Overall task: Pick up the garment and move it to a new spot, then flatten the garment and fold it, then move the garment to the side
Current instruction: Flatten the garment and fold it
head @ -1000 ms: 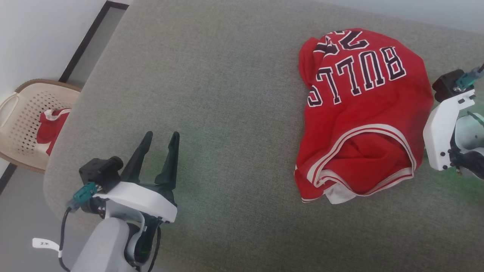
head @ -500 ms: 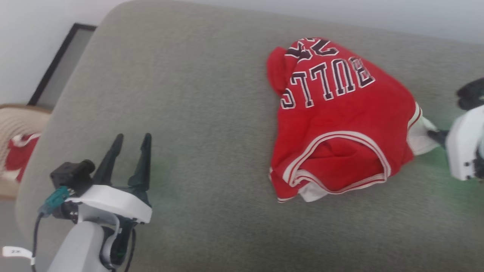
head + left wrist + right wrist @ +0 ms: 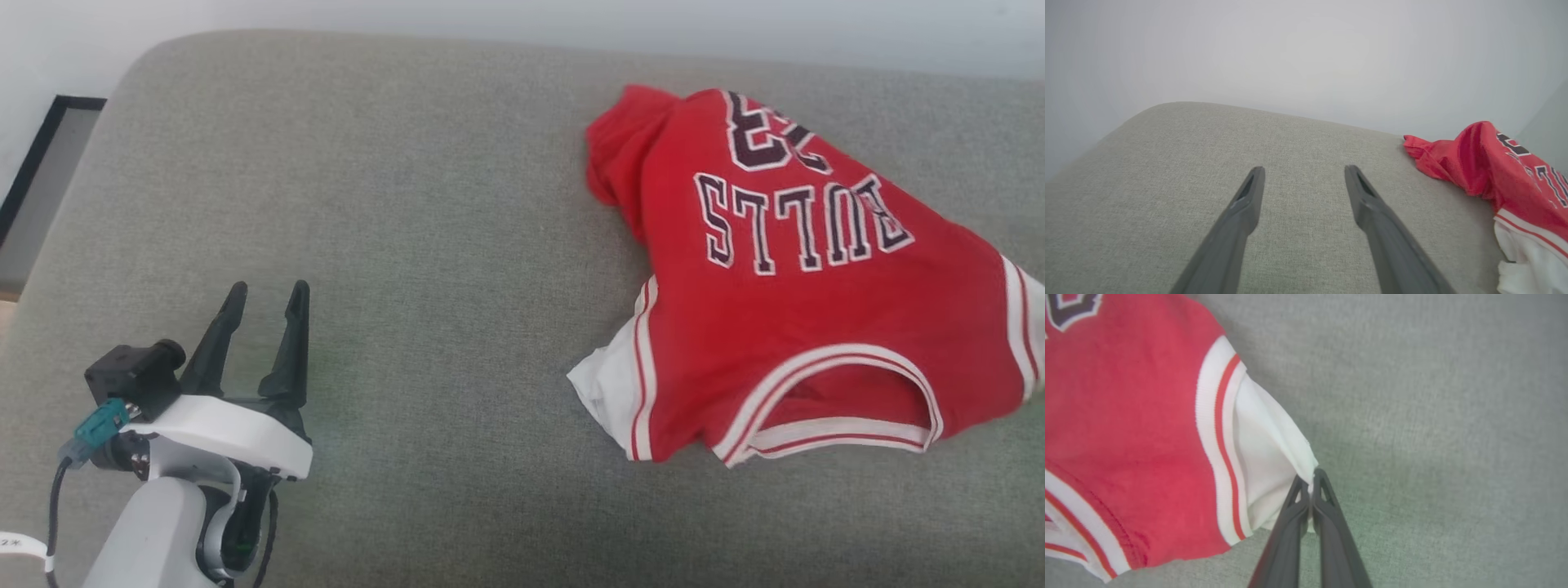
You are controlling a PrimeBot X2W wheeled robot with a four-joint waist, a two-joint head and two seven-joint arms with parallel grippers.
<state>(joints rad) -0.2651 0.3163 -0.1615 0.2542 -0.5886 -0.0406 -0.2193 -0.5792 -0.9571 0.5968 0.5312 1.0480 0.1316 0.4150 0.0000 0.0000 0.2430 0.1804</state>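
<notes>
Red garment (image 3: 816, 318) w/ white-striped trim

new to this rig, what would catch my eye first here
The red BULLS jersey lies rumpled at the right of the grey cushion. The right gripper has its fingers shut on the jersey's white sleeve; the left gripper hovers open at lower left.

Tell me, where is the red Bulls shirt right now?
The red shirt lies on the grey cushion, at the head view's right, its white sleeve pinched by the right gripper.
</notes>
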